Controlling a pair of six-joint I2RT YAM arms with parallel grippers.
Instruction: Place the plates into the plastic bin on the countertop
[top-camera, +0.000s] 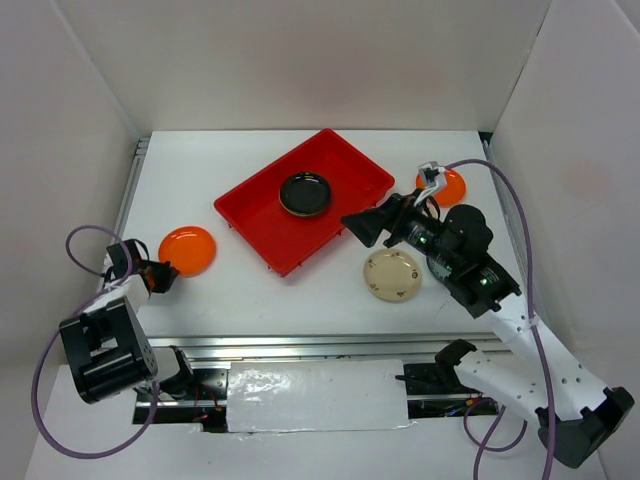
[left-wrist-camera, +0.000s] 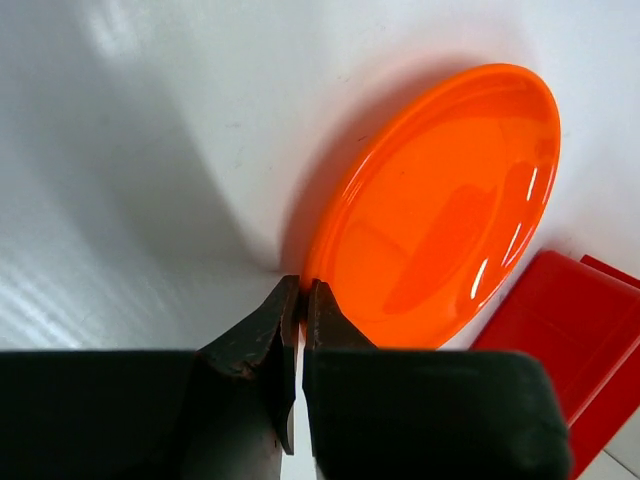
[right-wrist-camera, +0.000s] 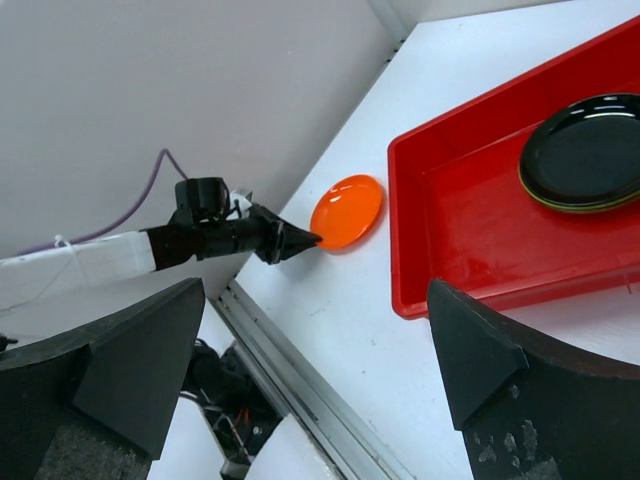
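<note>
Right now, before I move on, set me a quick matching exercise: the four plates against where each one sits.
1 black plate
2 beige plate
3 left orange plate
4 right orange plate

a rim between left gripper tips
b right of bin, beyond right arm
c in bin
d on countertop, in front of bin

Pairs: 1-c, 2-d, 3-a, 4-b

Red bin (top-camera: 262, 215): you're seeing it lying angled, upper centre.
Black plate (top-camera: 304, 193): sitting inside.
Orange plate (top-camera: 187, 250): lying middle left.
Second orange plate (top-camera: 455, 189): peeking out, upper right.
Beige plate (top-camera: 392, 274): lying right of centre.
</note>
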